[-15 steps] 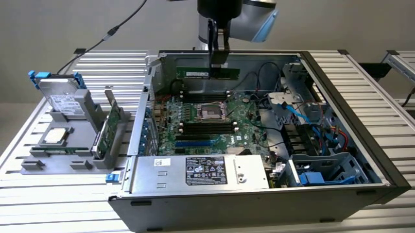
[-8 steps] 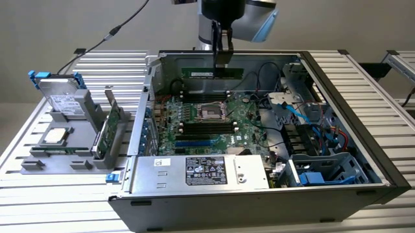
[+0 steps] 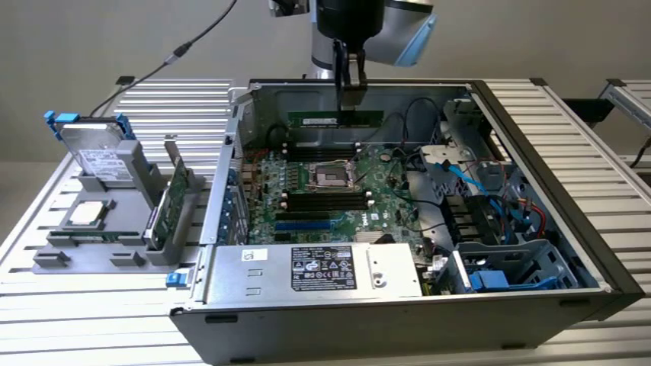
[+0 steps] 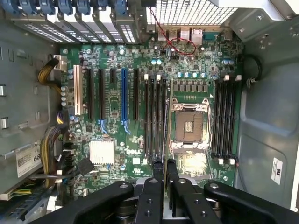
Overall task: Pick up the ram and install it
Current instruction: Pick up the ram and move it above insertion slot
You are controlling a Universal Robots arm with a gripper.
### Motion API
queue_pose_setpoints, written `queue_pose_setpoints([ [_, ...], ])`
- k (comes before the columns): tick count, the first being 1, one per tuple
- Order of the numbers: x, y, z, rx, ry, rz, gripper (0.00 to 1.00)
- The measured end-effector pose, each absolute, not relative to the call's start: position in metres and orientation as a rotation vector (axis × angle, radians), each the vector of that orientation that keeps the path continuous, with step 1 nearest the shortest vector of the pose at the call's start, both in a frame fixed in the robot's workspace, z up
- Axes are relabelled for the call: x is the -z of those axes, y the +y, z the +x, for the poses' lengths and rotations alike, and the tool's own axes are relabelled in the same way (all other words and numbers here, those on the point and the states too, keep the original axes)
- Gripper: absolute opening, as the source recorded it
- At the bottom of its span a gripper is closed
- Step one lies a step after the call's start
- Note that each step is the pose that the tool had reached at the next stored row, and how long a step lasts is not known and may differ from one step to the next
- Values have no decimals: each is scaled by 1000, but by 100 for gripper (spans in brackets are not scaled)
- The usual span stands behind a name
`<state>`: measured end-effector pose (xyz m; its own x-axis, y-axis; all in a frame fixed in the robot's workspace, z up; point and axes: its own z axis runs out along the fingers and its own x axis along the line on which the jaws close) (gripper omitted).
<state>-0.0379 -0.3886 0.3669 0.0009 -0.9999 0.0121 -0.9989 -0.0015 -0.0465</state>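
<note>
Inspection found the case (image 3: pixel 595 252) open at the top, with free passage from above to the motherboard (image 3: pixel 264 191). The opening was bounded by the power supply (image 3: pixel 315 271) at the near side. The drive cage (image 3: pixel 508 263) and blue cables (image 3: pixel 470 179) bounded it at the exterior view's right. Black cables (image 3: pixel 412 116) looped just beside the ram (image 3: pixel 315 119), which was clamped in the gripper (image 3: pixel 353 105) over the far end of the board.

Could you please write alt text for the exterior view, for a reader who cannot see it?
The end effector grips the ram by its top edge, holding it level above the motherboard inside an open computer case. On the exterior view's left, a grey holder carries a silver drive and a green card.
</note>
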Motion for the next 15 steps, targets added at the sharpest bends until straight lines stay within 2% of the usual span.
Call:
queue_pose_setpoints([
  [15,-343,-385,-40,85,2210,-2216,13],
])
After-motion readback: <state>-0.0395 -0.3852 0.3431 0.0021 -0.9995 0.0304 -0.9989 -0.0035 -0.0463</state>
